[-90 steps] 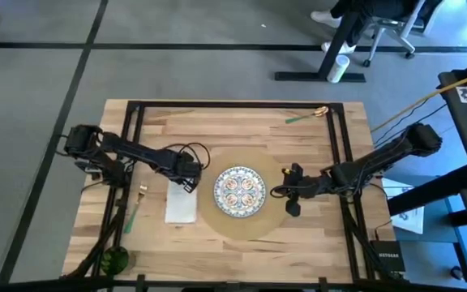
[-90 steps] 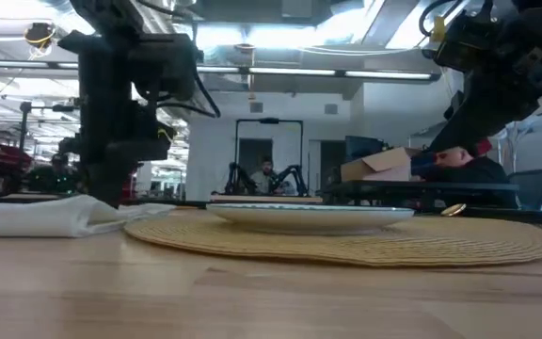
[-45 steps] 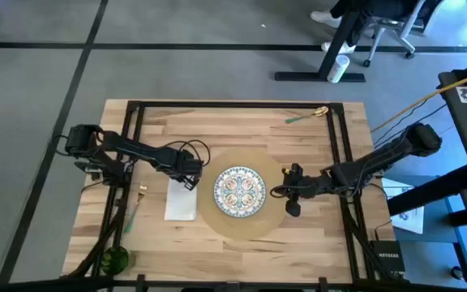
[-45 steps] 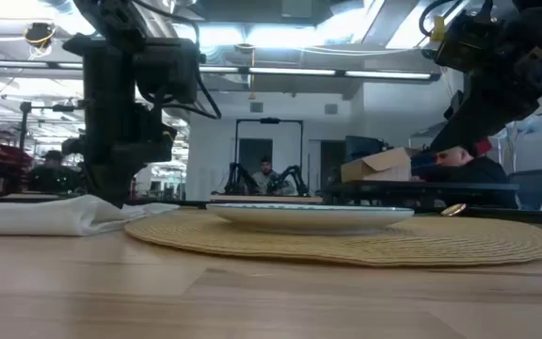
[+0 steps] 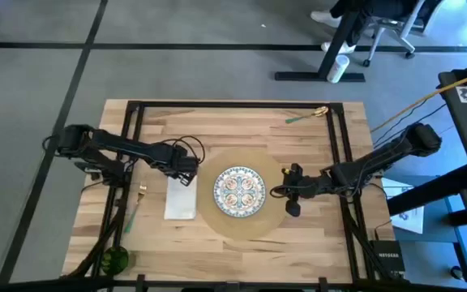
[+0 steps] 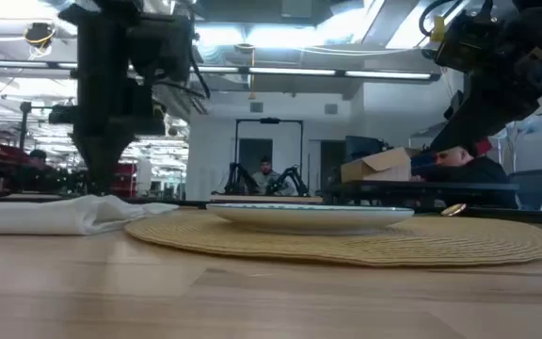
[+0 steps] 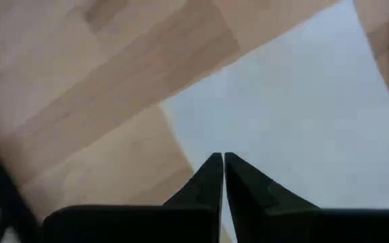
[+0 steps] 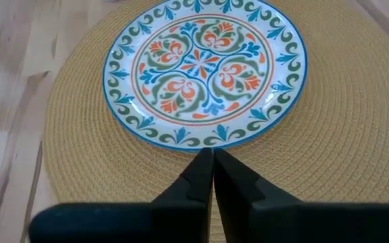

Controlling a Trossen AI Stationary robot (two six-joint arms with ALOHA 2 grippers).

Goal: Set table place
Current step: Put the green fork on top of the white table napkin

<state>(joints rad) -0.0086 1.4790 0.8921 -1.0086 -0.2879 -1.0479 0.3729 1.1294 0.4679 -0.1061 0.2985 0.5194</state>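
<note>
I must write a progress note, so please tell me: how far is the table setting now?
Done: the placemat lies on the table, the patterned plate centred on it, and the white napkin beside its left edge. In hand: the left end effector, shut, is over the napkin's far end; the right end effector, shut, waits at the placemat's right edge. Left: the utensils, one at the far edge, another left of the napkin.

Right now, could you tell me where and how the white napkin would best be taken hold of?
Probably at the napkin's far short edge, from straight above: it lies flat on the table beside the placemat, and the left gripper, shut, hangs over that end. The low view shows loose folds along the napkin's placemat side.
</note>
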